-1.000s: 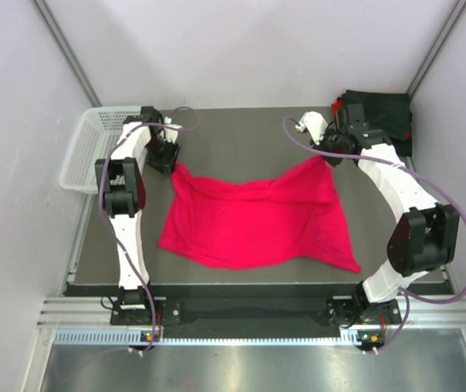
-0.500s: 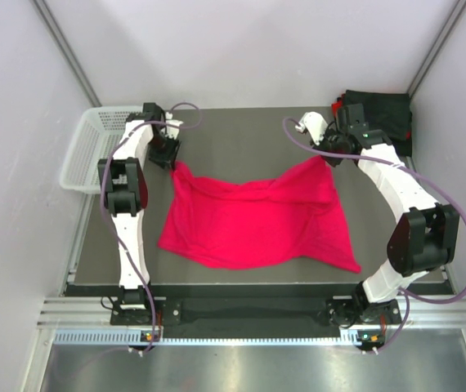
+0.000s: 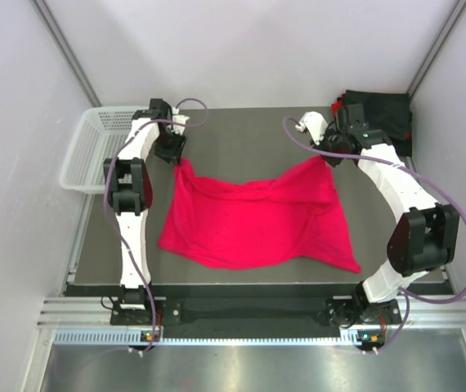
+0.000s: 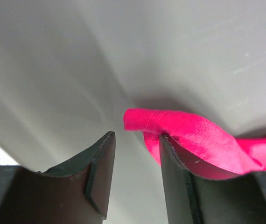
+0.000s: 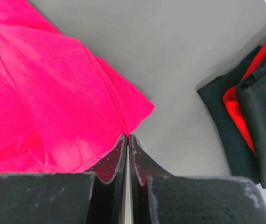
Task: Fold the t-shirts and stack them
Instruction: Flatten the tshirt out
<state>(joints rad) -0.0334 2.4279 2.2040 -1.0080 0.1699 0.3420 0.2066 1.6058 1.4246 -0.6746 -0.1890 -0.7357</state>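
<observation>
The dark grey flat surface (image 3: pixel 249 131) carries a wide, bright crimson red soft-cloth t-shirt (image 3: pixel 249 220), spread open but rumpled, with a slack fold sagging along its far edge. It looks light and limp. It will likely drape, wrinkle and slide over itself rather than keep a shape. It is therefore judged best taken at corners or hems, at two points at once, and drawn taut between them; a pinch in the middle would only bunch it. Beyond the shirt's far right corner lies a pile of folded black cloth t-shirts (image 3: pixel 378 110) with a strip of red showing between the layers, clear of the red shirt.

The right end effector (image 5: pixel 127 138) sits at the shirt's far right corner. Its fingers are pressed together with only a hairline slit, and the hem runs in at the tips, so it appears to be pinching that corner. The left end effector (image 4: pixel 136 137) is at the shirt's far left corner with its fingers parted and bare surface showing through the gap. The rolled corner lies just past the tips, beside one finger, and is not clamped, so this one holds nothing. That corner would need to sit within the gap before any closing.
</observation>
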